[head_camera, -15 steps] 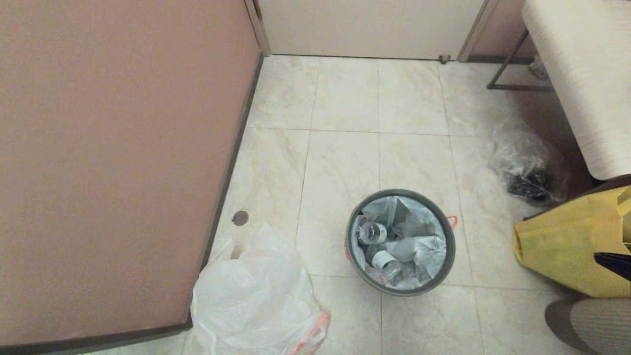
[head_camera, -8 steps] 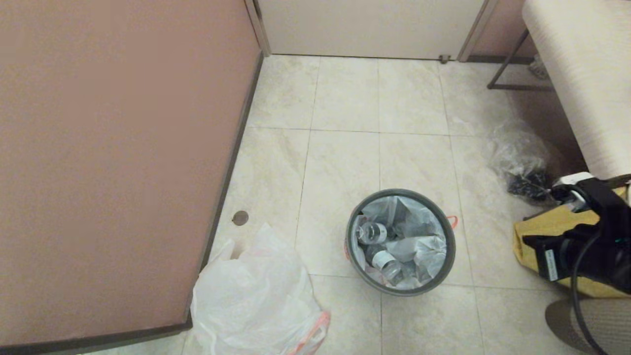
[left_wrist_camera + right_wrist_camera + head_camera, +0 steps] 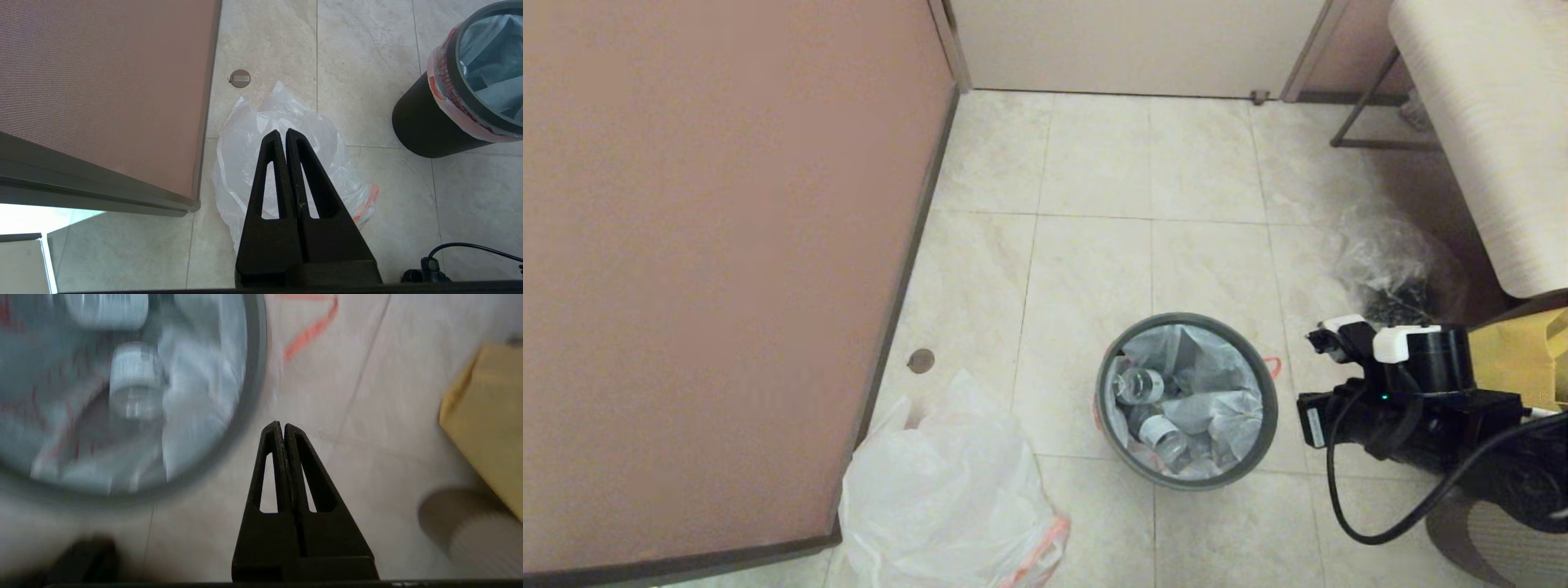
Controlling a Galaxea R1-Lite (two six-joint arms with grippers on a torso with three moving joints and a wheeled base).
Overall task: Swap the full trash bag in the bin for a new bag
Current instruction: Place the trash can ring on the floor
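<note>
The bin (image 3: 1184, 317), a round black bucket with a grey hoop, stands on the tiled floor. The full trash bag (image 3: 1217, 408) lines it, with clear bottles inside and its orange band folded over the rim (image 3: 449, 98). My right arm (image 3: 1413, 408) reaches in from the right, just beside the bin. In the right wrist view my right gripper (image 3: 282, 424) is shut and empty above the floor, close to the grey hoop (image 3: 255, 375). The new bag (image 3: 939, 498) lies crumpled on the floor to the bin's left. My left gripper (image 3: 282, 131) hangs shut and empty above the new bag (image 3: 249, 139).
A brown partition (image 3: 727, 245) walls off the left side. A clear crinkled bag with black contents (image 3: 1392, 278) and a yellow bag (image 3: 1519, 355) lie to the right, under a pale bench (image 3: 1494, 122). A round floor stud (image 3: 920, 360) sits by the partition.
My right arm has swung in from the right edge toward the bin. The bin, both bags and the left arm have stayed put.
</note>
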